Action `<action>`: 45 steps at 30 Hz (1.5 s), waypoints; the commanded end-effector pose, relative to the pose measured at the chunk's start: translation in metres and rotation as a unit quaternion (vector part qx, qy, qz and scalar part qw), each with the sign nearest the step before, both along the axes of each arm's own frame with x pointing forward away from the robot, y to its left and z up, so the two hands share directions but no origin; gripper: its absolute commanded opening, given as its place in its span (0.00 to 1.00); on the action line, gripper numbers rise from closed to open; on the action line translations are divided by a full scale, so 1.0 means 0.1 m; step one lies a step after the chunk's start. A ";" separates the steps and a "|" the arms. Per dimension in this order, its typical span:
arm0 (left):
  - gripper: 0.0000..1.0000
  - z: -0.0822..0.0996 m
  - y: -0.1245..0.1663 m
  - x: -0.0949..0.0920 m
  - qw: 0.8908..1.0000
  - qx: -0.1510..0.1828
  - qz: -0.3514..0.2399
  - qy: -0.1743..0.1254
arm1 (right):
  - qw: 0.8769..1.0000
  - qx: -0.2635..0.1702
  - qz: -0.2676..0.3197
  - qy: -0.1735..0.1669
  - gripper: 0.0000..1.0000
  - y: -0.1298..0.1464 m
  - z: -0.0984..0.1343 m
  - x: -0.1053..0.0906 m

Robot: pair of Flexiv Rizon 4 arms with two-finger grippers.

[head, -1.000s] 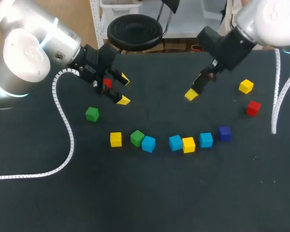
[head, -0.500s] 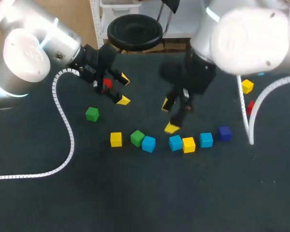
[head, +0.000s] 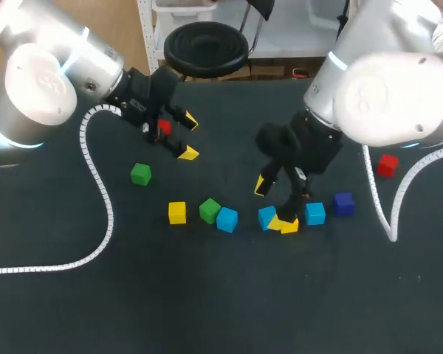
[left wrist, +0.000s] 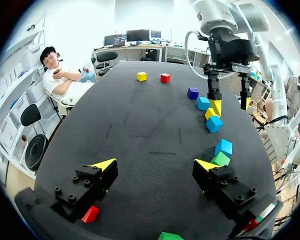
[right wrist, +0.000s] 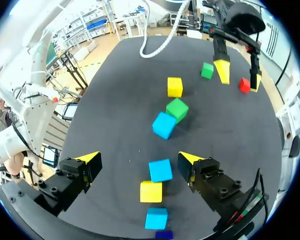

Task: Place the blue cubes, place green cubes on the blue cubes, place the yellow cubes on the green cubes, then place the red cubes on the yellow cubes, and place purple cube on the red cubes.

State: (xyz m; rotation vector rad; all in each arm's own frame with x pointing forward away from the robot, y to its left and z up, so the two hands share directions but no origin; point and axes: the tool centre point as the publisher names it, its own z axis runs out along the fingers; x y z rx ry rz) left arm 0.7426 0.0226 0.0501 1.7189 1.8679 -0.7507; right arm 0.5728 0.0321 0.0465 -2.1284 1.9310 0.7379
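Note:
Along the middle of the table lies a row of cubes: yellow [head: 177, 212], green [head: 210, 210], blue [head: 227, 219], blue [head: 266, 217], yellow [head: 289, 225], blue [head: 314, 213] and purple [head: 343, 203]. My right gripper [head: 272, 203] hangs open above the row, near the second blue cube [right wrist: 160, 170] and the yellow cube [right wrist: 151, 191] beside it, with nothing between its fingers. My left gripper [head: 176, 136] stands open at the back left with nothing between its fingers. A red cube [left wrist: 91, 214] sits under one of its fingers. Apart lie a green cube [head: 140, 174] and a red cube [head: 387, 165].
A white cable [head: 96, 192] from my left arm loops over the table's left side. Another white cable [head: 376, 199] hangs from my right arm near the purple cube. In the left wrist view a further yellow cube [left wrist: 141, 76] lies at the far end beside the red one [left wrist: 165, 78].
My right arm has swung from the back right across to the row of cubes and come down near the second blue cube and the yellow cube beside it. The left arm has not moved.

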 end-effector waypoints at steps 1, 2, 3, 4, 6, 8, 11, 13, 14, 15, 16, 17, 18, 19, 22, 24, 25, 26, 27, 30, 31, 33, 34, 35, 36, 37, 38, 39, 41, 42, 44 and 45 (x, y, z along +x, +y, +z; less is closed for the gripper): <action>1.00 0.00 0.00 0.01 1.000 0.000 -0.001 0.000 | 0.999 -0.041 0.001 0.003 1.00 0.02 0.06 -0.04; 1.00 0.00 0.00 0.01 1.000 0.000 -0.001 0.000 | 0.999 -0.053 -0.003 0.006 1.00 0.02 0.07 -0.06; 1.00 0.00 0.00 0.01 1.000 0.000 -0.001 0.000 | 0.998 -0.065 -0.007 0.011 1.00 0.02 0.07 -0.09; 1.00 0.00 0.00 0.01 1.000 0.000 -0.001 0.000 | 0.997 -0.071 -0.009 0.014 1.00 0.01 0.07 -0.10; 1.00 0.00 0.00 0.01 1.000 0.000 -0.001 0.000 | 0.996 -0.086 -0.010 0.023 1.00 0.01 0.04 -0.15; 1.00 0.00 0.00 0.01 1.000 0.000 -0.001 0.000 | 0.996 -0.089 -0.003 0.031 1.00 -0.01 0.01 -0.21; 1.00 0.00 0.00 0.01 1.000 0.000 -0.001 0.000 | 0.996 -0.081 0.005 0.039 1.00 -0.09 -0.05 -0.24; 1.00 0.00 0.00 0.01 1.000 0.000 -0.001 0.000 | 0.997 -0.065 0.015 0.038 1.00 -0.16 -0.06 -0.23; 1.00 0.00 0.00 0.01 1.000 0.000 -0.001 0.000 | 0.997 -0.058 0.022 0.034 1.00 -0.19 -0.06 -0.21; 1.00 0.00 0.00 0.01 1.000 0.000 -0.001 0.000 | 0.998 -0.053 0.023 0.031 1.00 -0.22 -0.05 -0.19; 1.00 0.00 0.00 0.01 1.000 0.000 -0.001 0.000 | 0.998 -0.052 0.026 0.028 1.00 -0.23 -0.04 -0.17; 1.00 0.00 0.00 0.01 1.000 0.000 -0.001 0.000 | 0.998 -0.051 0.030 0.023 1.00 -0.24 -0.02 -0.13; 1.00 0.00 0.00 0.01 1.000 0.000 -0.001 0.000 | 0.998 -0.051 0.033 0.019 1.00 -0.25 0.00 -0.11; 1.00 0.00 0.00 0.01 1.000 0.000 -0.001 0.000 | 0.998 -0.051 0.038 0.015 1.00 -0.25 0.01 -0.10; 1.00 0.00 0.00 0.01 1.000 0.000 -0.001 0.000 | 0.998 -0.056 0.035 0.012 1.00 -0.25 0.04 -0.05; 1.00 0.00 0.00 0.01 1.000 0.000 -0.001 0.000 | 0.998 -0.053 0.031 0.012 1.00 -0.25 0.04 -0.05; 1.00 0.00 0.00 0.01 1.000 0.000 -0.001 0.000 | 0.998 -0.053 0.031 0.012 1.00 -0.25 0.04 -0.05; 1.00 0.00 0.00 0.01 1.000 0.000 -0.001 0.000 | 0.998 -0.053 0.031 0.012 1.00 -0.25 0.04 -0.05; 1.00 0.00 0.00 0.01 1.000 0.000 -0.001 0.000 | 0.998 -0.053 0.031 0.012 1.00 -0.25 0.04 -0.05; 1.00 0.00 0.00 0.01 1.000 0.000 -0.001 0.000 | 0.998 -0.053 0.031 0.012 1.00 -0.25 0.04 -0.05; 1.00 0.00 0.00 0.01 1.000 0.000 -0.001 0.000 | 0.998 -0.053 0.031 0.012 1.00 -0.25 0.04 -0.05; 1.00 0.00 0.00 0.01 1.000 0.000 -0.001 0.000 | 0.998 -0.053 0.031 0.012 1.00 -0.25 0.04 -0.05; 1.00 0.00 0.00 0.01 1.000 0.000 -0.001 0.000 | 0.998 -0.053 0.031 0.012 1.00 -0.25 0.04 -0.05; 1.00 0.00 0.00 0.01 1.000 0.000 -0.001 0.000 | 0.998 -0.053 0.031 0.012 1.00 -0.25 0.04 -0.05; 1.00 0.00 0.00 0.01 1.000 0.000 -0.001 0.000 | 0.998 -0.053 0.031 0.012 1.00 -0.25 0.04 -0.05; 1.00 0.00 0.00 0.01 1.000 0.000 -0.001 0.000 | 0.998 -0.053 0.031 0.012 1.00 -0.25 0.04 -0.05; 1.00 0.00 0.00 0.01 1.000 0.000 -0.001 0.000 | 0.998 -0.053 0.031 0.012 1.00 -0.25 0.04 -0.05; 1.00 0.00 0.00 0.01 1.000 0.000 -0.001 0.000 | 0.998 -0.053 0.031 0.012 1.00 -0.25 0.04 -0.05; 1.00 0.00 0.00 0.01 1.000 0.000 -0.001 0.000 | 0.998 -0.053 0.031 0.012 1.00 -0.25 0.04 -0.05; 1.00 0.00 0.00 0.01 1.000 0.000 -0.001 0.000 | 0.998 -0.053 0.031 0.012 1.00 -0.25 0.04 -0.05; 1.00 0.00 0.00 0.01 1.000 0.000 -0.001 0.000 | 0.998 -0.051 0.042 0.003 1.00 -0.22 0.03 -0.05; 1.00 0.00 0.00 0.01 1.000 0.000 -0.001 0.000 | 0.998 -0.052 0.047 0.005 1.00 -0.20 0.00 -0.05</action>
